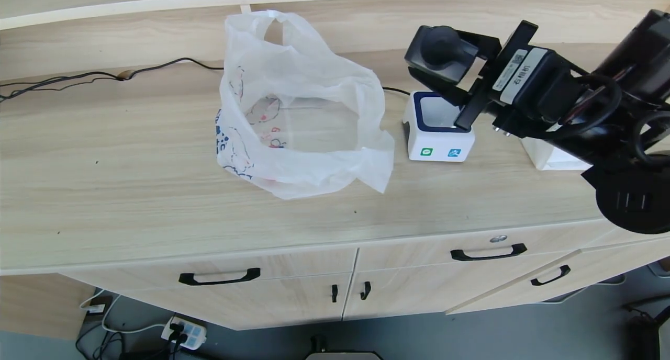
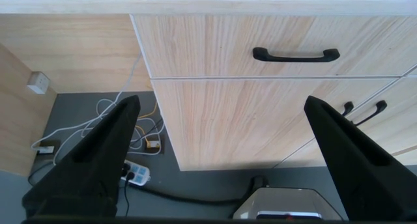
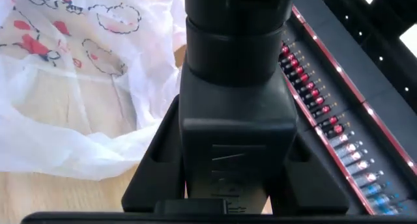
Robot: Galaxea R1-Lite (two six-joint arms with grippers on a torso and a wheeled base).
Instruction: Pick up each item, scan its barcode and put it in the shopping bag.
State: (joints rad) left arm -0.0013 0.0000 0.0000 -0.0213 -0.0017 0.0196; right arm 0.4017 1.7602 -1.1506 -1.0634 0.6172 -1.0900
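Observation:
The translucent white shopping bag stands open on the wooden counter, with red and blue print on its side. To its right stands a small white scanner box with a blue-framed window. Just above the scanner, my right gripper is shut on a black item with a round top. In the right wrist view the black item sits between the fingers, with the bag beyond it. My left gripper is open and holds nothing, low in front of the cabinet drawers.
A white box sits on the counter to the right of the scanner, partly behind my right arm. A black cable runs along the back of the counter. A dark shelf with a row of red-labelled and clear bottles shows beyond the held item.

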